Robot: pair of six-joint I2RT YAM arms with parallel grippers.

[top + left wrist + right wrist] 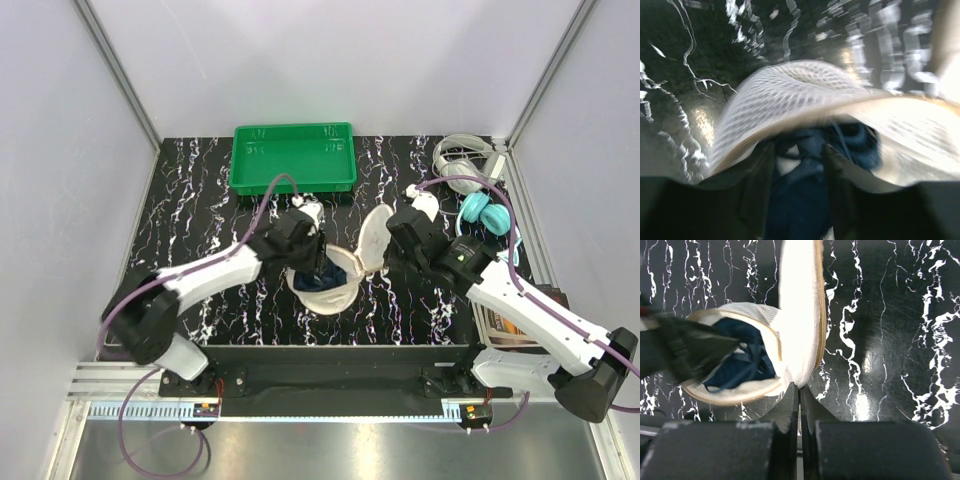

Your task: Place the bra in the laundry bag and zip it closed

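The bra (750,371) lies inside the laundry bag (730,396), a dark blue heap in the open mouth, at the centre of the top view. The left tool (797,150) stands right in this mouth. Its fingers are apart with the blue fabric between them, so I judge it released (the wrist picture is blurred, and whether a finger touches the cloth I cannot tell). The right tool (800,394) is clenched on the lower edge of the flap (797,305), which stands on edge just right of the mouth, its long axis running up the frame. For closing, the flap must fall to the left, over the bra, so the left tool should first leave the mouth. The right arm is nearer to the flap.
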